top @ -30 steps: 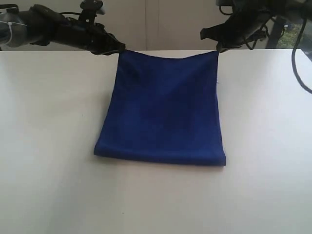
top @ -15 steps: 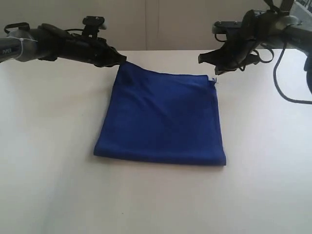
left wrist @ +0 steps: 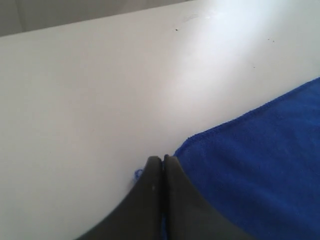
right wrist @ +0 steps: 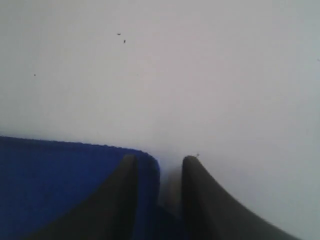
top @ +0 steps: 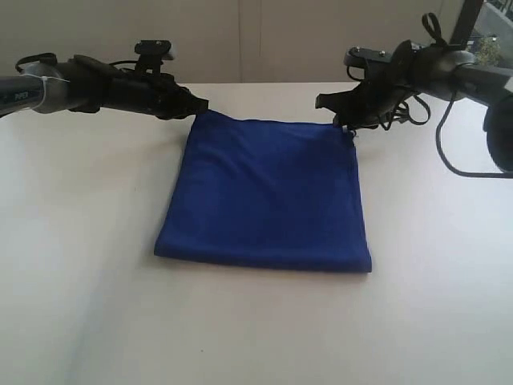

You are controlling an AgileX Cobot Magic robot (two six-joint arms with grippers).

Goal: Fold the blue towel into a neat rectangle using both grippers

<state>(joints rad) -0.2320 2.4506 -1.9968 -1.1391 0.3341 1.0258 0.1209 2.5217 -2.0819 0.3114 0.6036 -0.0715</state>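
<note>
- White flat counter [top: 80, 281] spreads wide around the deep royal-blue soft fabric towel [top: 268, 200].
- Left fingers [left wrist: 150, 200] clench one far corner; right fingers [right wrist: 205, 200] stand parted astride the other.

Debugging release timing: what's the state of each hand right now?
Left hand: closed on the towel corner.
Right hand: open, holding nothing.

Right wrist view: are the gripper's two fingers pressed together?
No, a clear gap separates the fingers of the right gripper, and the corner of the blue towel lies in it.
</note>
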